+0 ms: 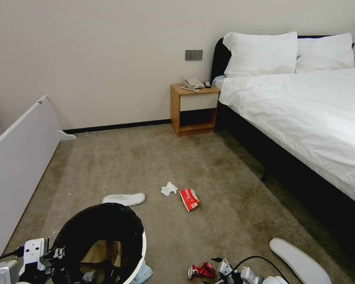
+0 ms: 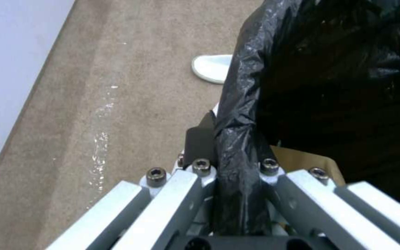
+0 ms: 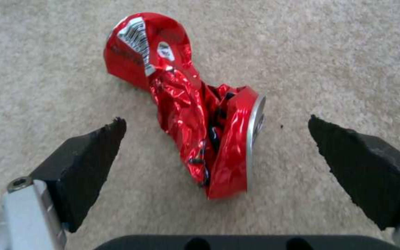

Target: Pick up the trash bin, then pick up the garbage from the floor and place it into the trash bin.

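**Right jaws straddling the crushed can, bin held on the left**

The right gripper (image 3: 216, 139) is low over the carpet with its jaws spread wide apart, one dark foam pad on either side of the crushed red can (image 3: 195, 104). The can lies flat on the floor between them, its silver end nearer one pad and its printed, twisted body reaching forward beyond the pad tips. Neither pad touches it. In the head view the same gripper (image 1: 228, 272) sits just beside the can (image 1: 201, 270) at the near edge of the carpet.

To do the grasp well, I would judge that the jaws should drop until the pads almost brush the carpet, then advance a little so they close across the can's narrower middle and not its flared end. The crumpled metal may slip or twist, so a slow, square squeeze looks safest.

The left gripper (image 2: 234, 173) is clamped on the rim of the trash bin (image 1: 102, 236), with the folded black bag pinched between its jaws. The bin hangs at the robot's left, its mouth open upward; brown paper (image 1: 102, 252) already lies inside.

Farther out on the floor lie a white slipper (image 1: 124, 198) just beyond the bin, a white tissue (image 1: 169, 189), a red-white packet (image 1: 189, 199) close beside the tissue, and a second slipper (image 1: 299, 262) to the right near the bed (image 1: 303, 110).
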Motion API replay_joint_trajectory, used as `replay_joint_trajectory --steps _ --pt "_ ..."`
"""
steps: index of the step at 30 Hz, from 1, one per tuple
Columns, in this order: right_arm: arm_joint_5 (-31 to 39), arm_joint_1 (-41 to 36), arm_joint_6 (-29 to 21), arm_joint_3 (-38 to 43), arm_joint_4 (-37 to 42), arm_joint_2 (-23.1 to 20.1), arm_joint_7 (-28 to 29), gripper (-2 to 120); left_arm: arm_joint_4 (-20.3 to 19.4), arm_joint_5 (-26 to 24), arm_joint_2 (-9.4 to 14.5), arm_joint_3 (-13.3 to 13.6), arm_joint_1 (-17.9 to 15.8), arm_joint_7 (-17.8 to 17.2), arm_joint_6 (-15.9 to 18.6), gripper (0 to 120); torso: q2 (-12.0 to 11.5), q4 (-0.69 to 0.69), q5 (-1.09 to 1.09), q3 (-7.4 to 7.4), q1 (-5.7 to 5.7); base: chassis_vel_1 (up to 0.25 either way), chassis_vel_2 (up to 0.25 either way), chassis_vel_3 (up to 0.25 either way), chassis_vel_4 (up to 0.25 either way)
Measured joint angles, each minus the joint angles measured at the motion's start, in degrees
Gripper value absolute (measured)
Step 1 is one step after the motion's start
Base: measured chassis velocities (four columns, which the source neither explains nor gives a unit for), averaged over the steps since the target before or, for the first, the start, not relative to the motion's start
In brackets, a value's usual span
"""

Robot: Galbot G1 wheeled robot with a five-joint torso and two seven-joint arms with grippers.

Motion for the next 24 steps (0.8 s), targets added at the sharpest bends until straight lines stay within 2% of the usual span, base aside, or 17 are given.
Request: replay_joint_trajectory --steps 17,19,20,23,24 --pt "1.0 3.5 -0.1 -0.8 -5.9 4.3 -1.7 98 0.0 -0.3 0.3 -0.3 0.0 0.1 0.0 2 0.0 0.0 0.0 0.0 0.0 0.0 0.0 0.0 0.0" --pt "1.0 4.0 -0.1 -0.8 -7.4 5.4 -2.2 88 0.0 -0.3 0.3 -0.3 0.0 0.1 0.0 2 0.0 0.0 -0.01 0.0 0.0 0.0 0.0 0.0 0.0" --pt "1.0 4.0 -0.1 -0.8 -7.4 5.4 -2.2 88 0.0 -0.3 0.3 -0.3 0.0 0.1 0.0 2 0.0 0.0 -0.01 0.0 0.0 0.0 0.0 0.0 0.0" --pt "0.8 4.6 -0.1 -0.8 -9.2 7.0 -2.6 73 0.0 -0.4 0.3 -0.3 0.0 0.1 0.0 2 0.0 0.0 -0.01 0.0 0.0 0.0 0.0 0.0 0.0" --pt "0.8 4.6 -0.1 -0.8 -9.2 7.0 -2.6 73 0.0 -0.4 0.3 -0.3 0.0 0.1 0.0 2 0.0 0.0 -0.01 0.0 0.0 0.0 0.0 0.0 0.0"
